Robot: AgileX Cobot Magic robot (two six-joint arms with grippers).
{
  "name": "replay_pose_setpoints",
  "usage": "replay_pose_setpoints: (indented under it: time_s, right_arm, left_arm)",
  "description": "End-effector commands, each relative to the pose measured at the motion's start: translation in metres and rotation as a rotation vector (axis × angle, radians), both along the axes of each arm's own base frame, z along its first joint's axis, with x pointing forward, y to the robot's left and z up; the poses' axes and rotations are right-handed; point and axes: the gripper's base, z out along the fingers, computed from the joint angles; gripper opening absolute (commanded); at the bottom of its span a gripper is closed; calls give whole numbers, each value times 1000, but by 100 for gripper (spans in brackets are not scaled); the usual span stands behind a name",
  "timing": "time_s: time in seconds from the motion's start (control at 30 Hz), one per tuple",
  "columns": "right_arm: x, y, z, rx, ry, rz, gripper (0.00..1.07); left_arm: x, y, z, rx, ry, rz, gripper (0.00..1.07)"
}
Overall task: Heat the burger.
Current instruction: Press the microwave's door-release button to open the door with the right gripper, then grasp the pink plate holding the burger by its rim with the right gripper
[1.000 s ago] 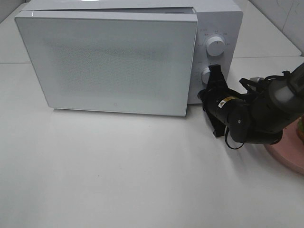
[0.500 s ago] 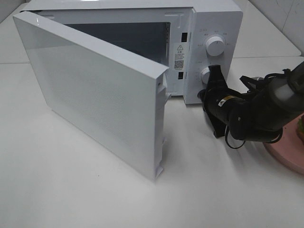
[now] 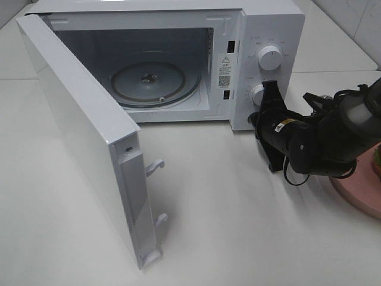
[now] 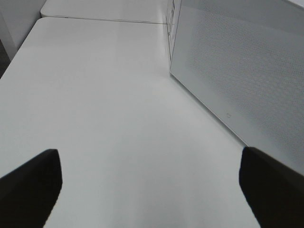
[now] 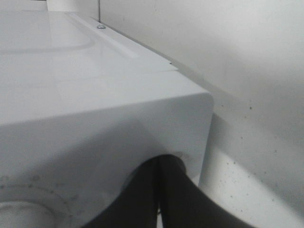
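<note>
My right pincer (image 3: 267,89) is closed, its two black fingers (image 5: 142,199) pressed together with nothing between them. The tips sit against the front control panel of the microwave (image 3: 280,24), right at the lower knob (image 3: 258,93) and below the upper knob (image 3: 269,58). My left pincer (image 4: 148,159) is spread wide and empty, hanging over bare surface (image 4: 95,95) beside the outer face of the microwave door (image 4: 247,76).

The microwave stands along the back edge of the surface (image 3: 238,208). Its door (image 3: 77,137) stands wide open toward the front left, and the glass turntable (image 3: 156,83) inside is bare.

The burger (image 3: 377,159) is on the pink plate (image 3: 360,193) at the right side of the surface, behind my right arm and well apart from the microwave opening. Only a green and brown sliver of it shows before the frame cuts it off, so I cannot tell which way it faces or how its long axis runs.

Only the high camera shows the plate, the burger and the microwave's open inside. It does not show my left arm. Only the right wrist camera shows the finger contact close up, at the microwave's rounded corner (image 5: 199,99). Only the left wrist camera shows the dotted screen on the door's outside.
</note>
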Motion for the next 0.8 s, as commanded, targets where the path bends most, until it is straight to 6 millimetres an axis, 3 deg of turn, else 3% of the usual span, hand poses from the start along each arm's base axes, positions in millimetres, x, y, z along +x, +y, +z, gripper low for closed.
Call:
replay_pose_setpoints:
  time_s: [0.03, 0.43, 0.8]
  right_arm:
    - [20, -16, 44, 30, -281, -85, 0]
    - [-4, -20, 37, 21, -146, -42, 0]
    - [-29, -24, 45, 27, -96, 14, 0]
  left_arm:
    - [-1, 0, 0, -2, -7, 0, 93]
    - [-1, 0, 0, -2, -7, 0, 93]
    - [-1, 0, 0, -2, -7, 0, 93]
